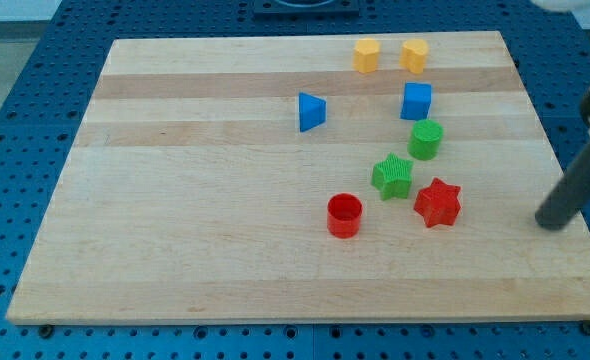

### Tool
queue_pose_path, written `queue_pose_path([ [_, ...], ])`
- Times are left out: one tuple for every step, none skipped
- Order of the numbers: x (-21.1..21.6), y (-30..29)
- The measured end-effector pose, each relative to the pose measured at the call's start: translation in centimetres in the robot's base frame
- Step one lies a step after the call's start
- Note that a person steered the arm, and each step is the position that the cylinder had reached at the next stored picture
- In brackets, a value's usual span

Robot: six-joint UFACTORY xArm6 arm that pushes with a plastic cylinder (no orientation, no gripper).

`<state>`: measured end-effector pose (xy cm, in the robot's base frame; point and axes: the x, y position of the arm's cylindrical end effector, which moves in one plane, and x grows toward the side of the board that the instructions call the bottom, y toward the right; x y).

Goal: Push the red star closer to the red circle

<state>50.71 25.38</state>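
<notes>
1. My tip (552, 222), the lower end of the straight dark rod, stands on the wooden board (175, 200) near its right edge. It has no jaws, so it grasps nothing and can only push; at this moment it touches no block.
2. The nearest block to my tip is the red star-shaped block (437, 202), which lies well apart from it, toward the view's left and at almost the same height in the view.
3. The red round block (344, 215), the target, lies further to the view's left of the red star and a little lower. A clear gap of bare wood is between the two.
4. Just above this gap sits the green star-shaped block (393, 176), near the red star but not touching it, as far as I can see.
5. Further toward the view's top are a green round block (425, 139), a blue square block (416, 101), a blue triangular block (311, 111) and two yellow blocks (366, 55) (414, 55).
6. I judge that the pushing is not yet done: the tip must first reach the right side of the red star and then push it leftward, slightly downward, without catching the green star.
</notes>
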Motion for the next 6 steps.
queue_pose_path([
  [1.1, -8.1],
  [2.8, -20.6],
  [2.7, -33.3],
  [4.2, -31.5],
  [6.4, -18.2],
  [3.1, -10.3],
])
